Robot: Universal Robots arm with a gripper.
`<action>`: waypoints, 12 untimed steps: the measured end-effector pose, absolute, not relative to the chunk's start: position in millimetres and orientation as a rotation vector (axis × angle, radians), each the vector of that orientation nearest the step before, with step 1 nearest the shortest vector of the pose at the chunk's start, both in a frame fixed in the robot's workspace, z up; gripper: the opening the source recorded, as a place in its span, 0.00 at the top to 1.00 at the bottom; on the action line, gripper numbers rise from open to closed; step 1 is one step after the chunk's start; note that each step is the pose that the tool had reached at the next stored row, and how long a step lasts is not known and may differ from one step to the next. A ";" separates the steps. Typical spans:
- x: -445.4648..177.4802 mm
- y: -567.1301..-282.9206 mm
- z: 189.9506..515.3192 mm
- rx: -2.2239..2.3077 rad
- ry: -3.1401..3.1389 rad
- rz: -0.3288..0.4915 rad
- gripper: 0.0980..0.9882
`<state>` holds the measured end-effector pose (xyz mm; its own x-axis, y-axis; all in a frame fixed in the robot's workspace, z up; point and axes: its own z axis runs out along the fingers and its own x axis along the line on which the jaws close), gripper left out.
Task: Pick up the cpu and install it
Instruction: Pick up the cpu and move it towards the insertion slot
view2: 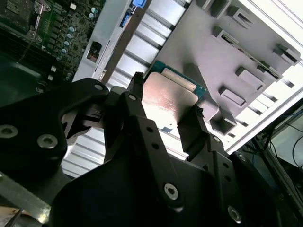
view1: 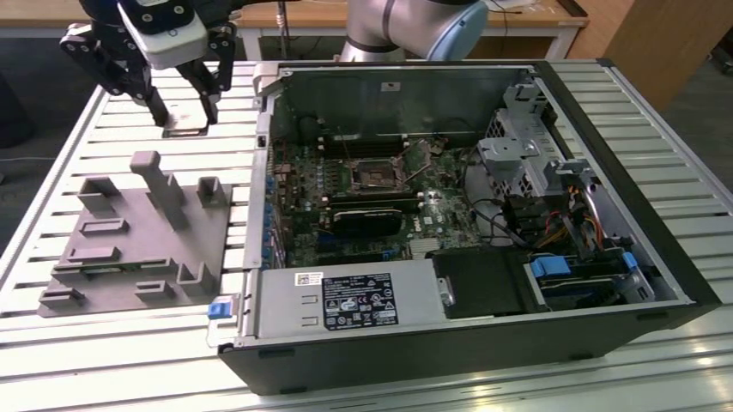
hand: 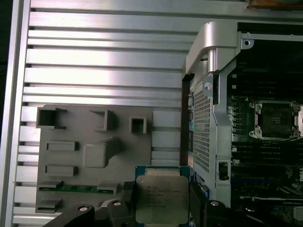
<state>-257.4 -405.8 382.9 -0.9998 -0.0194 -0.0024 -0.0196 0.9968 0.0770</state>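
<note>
My gripper pinches the cpu by two opposite edges. It is well above the slatted table at the exterior view's far left, beyond the grey fixture. Carrying it well, I judge, means gentle edge pressure and keeping it level. The metal lid faces up. The chip is nearly square, with no clear long axis.

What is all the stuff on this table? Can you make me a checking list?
Surface: slatted metal table with an open computer case on it.
Job's things: cpu held between the fingers; motherboard socket looks empty.
Clutter: grey parts tray beside the case.
Grippers: gripper shut on the cpu, above the table beyond the tray.
Cables: coloured wires inside the case.
Surroundings: wooden desk behind the table.
</note>
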 end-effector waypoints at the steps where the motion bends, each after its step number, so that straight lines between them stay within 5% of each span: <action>1: -256.2 -405.8 382.9 -0.031 3.137 0.121 0.50; 12: -242.6 -405.8 382.9 -0.031 3.137 0.121 0.50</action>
